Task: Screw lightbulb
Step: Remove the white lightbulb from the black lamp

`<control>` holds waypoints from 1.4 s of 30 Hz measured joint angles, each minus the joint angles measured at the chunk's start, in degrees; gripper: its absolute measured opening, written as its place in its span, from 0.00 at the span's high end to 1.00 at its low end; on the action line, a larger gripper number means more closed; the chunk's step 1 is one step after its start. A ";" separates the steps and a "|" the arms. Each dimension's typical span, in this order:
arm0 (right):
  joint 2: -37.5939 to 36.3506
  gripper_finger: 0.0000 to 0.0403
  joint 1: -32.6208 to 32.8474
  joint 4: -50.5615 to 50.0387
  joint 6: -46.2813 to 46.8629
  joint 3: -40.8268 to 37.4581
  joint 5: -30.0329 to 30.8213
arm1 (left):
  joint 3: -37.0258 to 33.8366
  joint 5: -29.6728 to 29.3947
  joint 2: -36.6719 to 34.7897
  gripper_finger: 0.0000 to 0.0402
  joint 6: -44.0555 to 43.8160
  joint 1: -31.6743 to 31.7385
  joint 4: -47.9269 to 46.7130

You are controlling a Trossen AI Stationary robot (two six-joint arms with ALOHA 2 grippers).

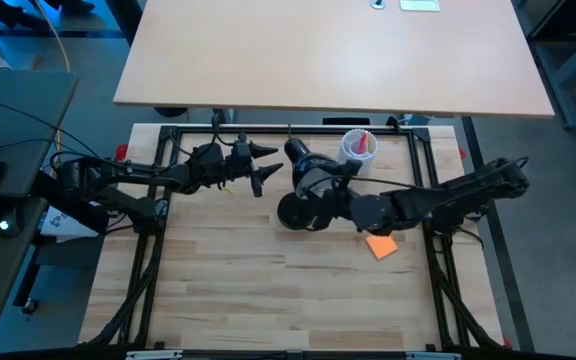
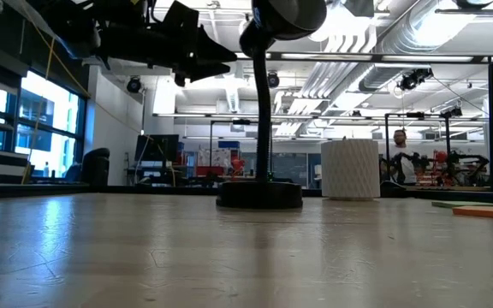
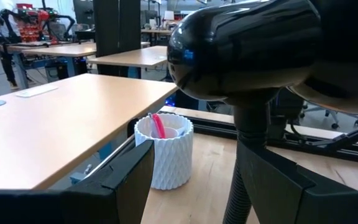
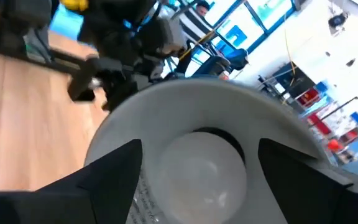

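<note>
High view: the right gripper (image 1: 320, 196) sits under the lamp (image 1: 306, 170) head near the worktop (image 1: 228, 280) centre; the left gripper (image 1: 263, 165) waits just beside the head, fingers open and empty. Low view: the lamp base (image 2: 259, 195) stands flat beside the white cup (image 2: 350, 168). Left wrist view: the lamp head (image 3: 247, 46) fills the upper right, the cup (image 3: 165, 152) behind it. Right wrist view: the lightbulb (image 4: 205, 163) is seated in the shade, between spread fingers (image 4: 114, 163) that do not grip it. Judgement: re-grip squarely on the glass, turn without side load, and release before each new turn.
</note>
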 joint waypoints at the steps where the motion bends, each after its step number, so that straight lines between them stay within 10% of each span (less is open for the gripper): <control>1: -0.32 0.21 0.40 0.08 1.28 0.00 0.03 | 0.00 0.00 0.00 0.44 0.02 0.00 0.02; 17: -0.68 0.21 -1.88 -7.42 45.72 0.00 1.88 | -0.02 0.00 0.00 0.44 0.11 0.00 0.02; 32: 1.92 0.22 -5.75 -2.95 38.95 0.00 -0.91 | -0.02 0.00 0.00 0.44 0.15 0.00 -0.26; 42: 1.92 0.41 -5.75 -1.74 21.51 0.00 -0.84 | -0.02 -0.02 0.00 0.44 0.14 0.02 -0.26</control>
